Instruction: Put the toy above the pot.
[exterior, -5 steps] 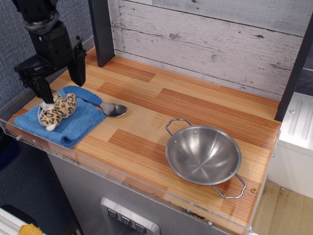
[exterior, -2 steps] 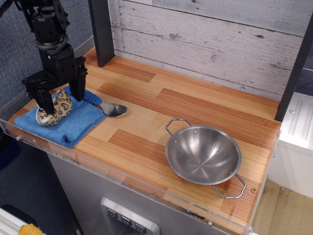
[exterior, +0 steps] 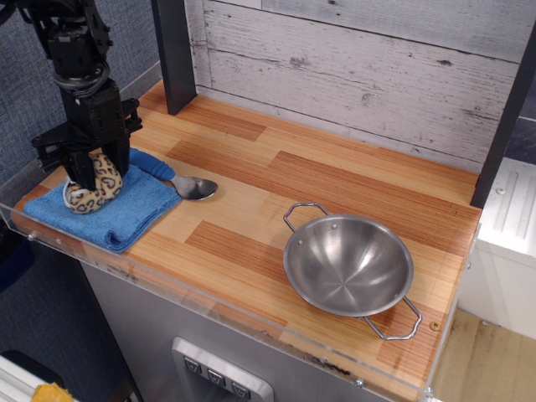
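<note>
The toy [exterior: 95, 190], a small tan plush with dark leopard spots, lies on a blue cloth [exterior: 117, 219] at the left end of the counter. My gripper [exterior: 92, 167] stands straight down over it, with its black fingers closed against the toy's upper part. The toy still rests on the cloth. The pot [exterior: 347, 265], a shiny steel bowl with two wire loop handles, sits empty at the front right of the wooden counter, far to the right of the gripper.
A metal spoon [exterior: 194, 188] with a blue handle lies just right of the cloth. A dark post [exterior: 173, 52] stands at the back left. A grey plank wall [exterior: 352, 59] runs behind. A clear acrylic rim [exterior: 209, 308] edges the counter front.
My gripper has come down over the toy and its fingers have closed from wide open onto the toy, pressing it upright and narrower.
</note>
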Controlling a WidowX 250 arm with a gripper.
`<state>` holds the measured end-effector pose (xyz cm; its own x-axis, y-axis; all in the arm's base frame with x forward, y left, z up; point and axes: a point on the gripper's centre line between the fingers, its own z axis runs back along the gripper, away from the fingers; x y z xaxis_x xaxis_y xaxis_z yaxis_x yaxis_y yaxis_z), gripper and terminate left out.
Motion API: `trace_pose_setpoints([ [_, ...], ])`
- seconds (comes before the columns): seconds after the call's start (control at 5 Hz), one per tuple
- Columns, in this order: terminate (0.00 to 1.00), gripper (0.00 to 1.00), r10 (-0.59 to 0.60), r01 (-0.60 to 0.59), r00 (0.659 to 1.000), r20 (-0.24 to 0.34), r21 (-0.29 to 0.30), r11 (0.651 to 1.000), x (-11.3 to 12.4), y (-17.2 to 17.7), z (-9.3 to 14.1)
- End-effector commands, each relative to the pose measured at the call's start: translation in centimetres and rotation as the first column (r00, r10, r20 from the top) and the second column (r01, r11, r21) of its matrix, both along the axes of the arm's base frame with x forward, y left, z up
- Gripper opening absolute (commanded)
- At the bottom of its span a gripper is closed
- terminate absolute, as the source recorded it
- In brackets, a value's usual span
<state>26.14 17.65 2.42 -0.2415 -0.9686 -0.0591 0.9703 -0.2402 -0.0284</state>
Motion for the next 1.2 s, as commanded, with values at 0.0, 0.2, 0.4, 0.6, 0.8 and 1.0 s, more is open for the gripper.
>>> trace_pose_setpoints([
  [0.0, 0.0, 0.0, -0.013, 0.013, 1.0, -0.002, -0.008, 1.0, -0.9, 0.0, -0.3],
  [0.2, 0.0, 0.0, -0.025, 0.025, 1.0, 0.014, -0.007, 1.0, -0.6, -0.3, 0.6],
  [0.4, 0.0, 0.0, -0.02, 0.021, 0.998, 0.059, -0.011, 1.0, -0.2, -0.6, 2.6],
  [0.6, 0.0, 0.0, -0.033, 0.034, 0.991, 0.133, -0.01, 0.999, 1.1, -1.9, 5.7],
  [0.8, 0.0, 0.0, -0.045, 0.047, 0.981, 0.188, -0.006, 0.999, 2.2, -3.4, 8.3],
  [1.0, 0.0, 0.0, -0.067, 0.073, 0.972, 0.227, -0.018, 0.997, 3.4, -6.0, 10.0],
])
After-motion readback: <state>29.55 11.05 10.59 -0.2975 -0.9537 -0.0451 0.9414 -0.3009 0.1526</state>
